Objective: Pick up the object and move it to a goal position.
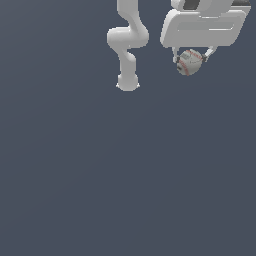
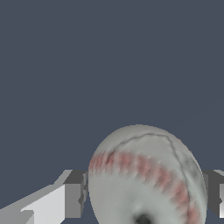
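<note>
Two fingers are all I have on this baseball (image 1: 189, 62), and from my seat that is the whole worry. My gripper (image 1: 190, 59) sits in the upper right of the exterior frame, clamped on the ball, which hangs just under the white hand body with a finger touching each side. In the wrist view the baseball (image 2: 146, 177) fills the lower middle of the frame, its red stitching running across the face, with one grey finger (image 2: 74, 194) pressed to one side and the other just showing at the frame edge. I judge the ball to be lifted clear of the dark floor (image 1: 125, 190), though no shadow confirms how high. No goal marker shows in either view, so I cannot say how far I have to carry it. The risk I see: a round, smooth ball pinched on two small contact patches can roll or squirt out if I accelerate hard or swing the wrist. The grip also looks off-centre in the wrist view, so a jolt could pivot the ball between the pads.
</note>
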You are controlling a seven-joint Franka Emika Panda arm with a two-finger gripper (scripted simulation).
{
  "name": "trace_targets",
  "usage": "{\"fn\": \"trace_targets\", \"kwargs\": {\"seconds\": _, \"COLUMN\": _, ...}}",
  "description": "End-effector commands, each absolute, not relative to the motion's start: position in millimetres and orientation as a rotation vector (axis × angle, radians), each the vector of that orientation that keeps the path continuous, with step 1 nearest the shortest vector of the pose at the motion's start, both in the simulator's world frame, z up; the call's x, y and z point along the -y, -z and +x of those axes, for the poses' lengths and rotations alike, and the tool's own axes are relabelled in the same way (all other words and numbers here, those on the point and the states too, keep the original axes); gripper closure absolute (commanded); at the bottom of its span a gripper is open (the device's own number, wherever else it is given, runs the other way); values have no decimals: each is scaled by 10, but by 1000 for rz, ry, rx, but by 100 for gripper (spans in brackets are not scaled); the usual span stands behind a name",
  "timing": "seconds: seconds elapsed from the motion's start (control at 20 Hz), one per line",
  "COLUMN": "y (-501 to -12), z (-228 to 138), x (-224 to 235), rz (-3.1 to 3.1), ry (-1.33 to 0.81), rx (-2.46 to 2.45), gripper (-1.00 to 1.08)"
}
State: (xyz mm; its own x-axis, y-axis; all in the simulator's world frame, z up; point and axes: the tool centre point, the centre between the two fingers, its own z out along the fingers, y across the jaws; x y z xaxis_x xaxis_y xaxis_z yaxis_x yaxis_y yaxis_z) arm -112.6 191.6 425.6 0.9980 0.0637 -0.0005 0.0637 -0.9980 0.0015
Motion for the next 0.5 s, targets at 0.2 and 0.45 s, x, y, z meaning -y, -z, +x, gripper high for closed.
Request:
{"fn": "trace_targets", "kwargs": {"seconds": 0.2, "y": -4525, "z": -1171, "x": -2062, "rz": 3139, "ry": 0, "rx": -98, "gripper": 108}}
{"fn": "trace_targets", "kwargs": {"seconds": 0.45, "y": -4581, "z": -1177, "x": -2090, "rz": 3140, "ry": 0, "rx": -98, "gripper": 108}}
